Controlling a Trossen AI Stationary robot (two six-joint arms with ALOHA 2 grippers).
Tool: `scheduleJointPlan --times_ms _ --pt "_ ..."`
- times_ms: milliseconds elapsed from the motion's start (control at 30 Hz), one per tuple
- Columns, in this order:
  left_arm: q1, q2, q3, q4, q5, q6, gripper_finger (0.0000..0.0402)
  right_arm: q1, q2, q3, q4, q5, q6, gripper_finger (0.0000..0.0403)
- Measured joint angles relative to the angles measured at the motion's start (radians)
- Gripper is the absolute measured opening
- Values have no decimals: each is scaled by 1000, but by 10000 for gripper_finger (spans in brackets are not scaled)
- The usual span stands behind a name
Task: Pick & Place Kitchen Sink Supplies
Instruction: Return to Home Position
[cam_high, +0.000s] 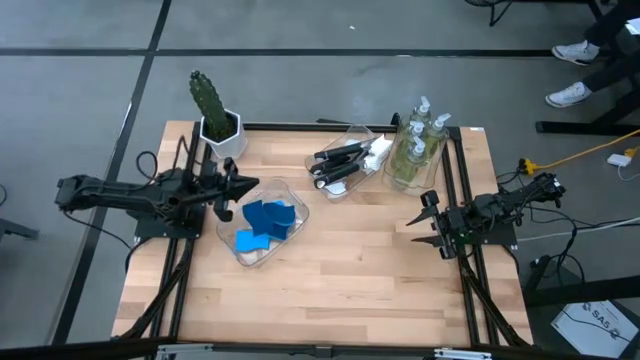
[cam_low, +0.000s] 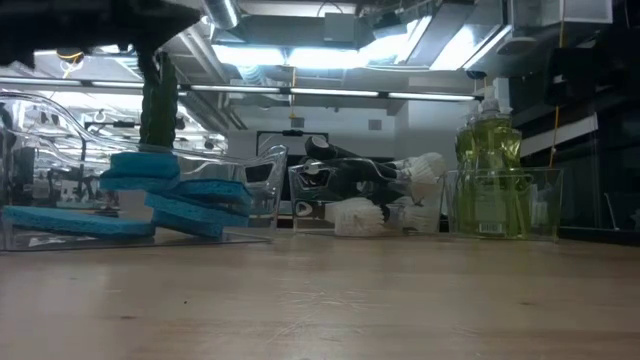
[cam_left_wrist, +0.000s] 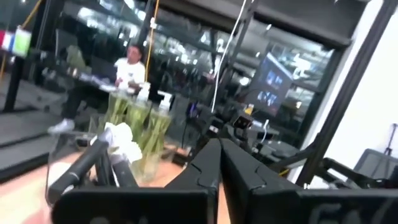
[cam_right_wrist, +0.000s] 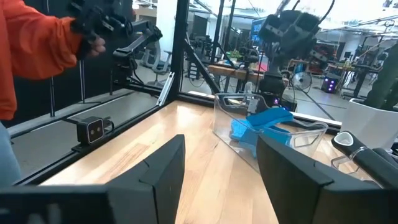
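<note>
1. I see my left claw clenched, its two dark fingers pressed together and gripping nothing. It hangs over the bench's left edge, just beside the left rim of the sponge bin. I cannot tell whether it touches that rim.
2. My right claw is released, with a wide gap between its fingers and nothing held. It sits at the right edge of the light wooden bench, about midway along, apart from every bin.
3. The flat blue sponges lie stacked loosely in a clear plastic bin left of the bench's centre.
4. The black-handled dish brushes with white heads lie on their sides in a second clear plastic bin near the middle of the back edge.
5. The small clear pump bottles of yellowish-green soap stand upright together in a third clear bin at the back right corner.
6. A tall green cactus stands in a white faceted pot at the back left corner.
7. Beyond the bench, an orange sleeve shows in the right wrist view.
</note>
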Motion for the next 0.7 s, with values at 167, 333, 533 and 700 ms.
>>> scheduleJointPlan --times_ms 167,333,533,700 --pt "32 -99 -138 76 17 20 7 0 0 0 0 0 0 196" --pt "51 -179 -197 -3 24 28 3 0 0 0 0 0 0 196" --pt "80 -285 -197 -199 64 66 4 0 1 0 0 0 0 196" --pt "112 -389 -197 -399 64 60 5 0 1 0 0 0 0 196"
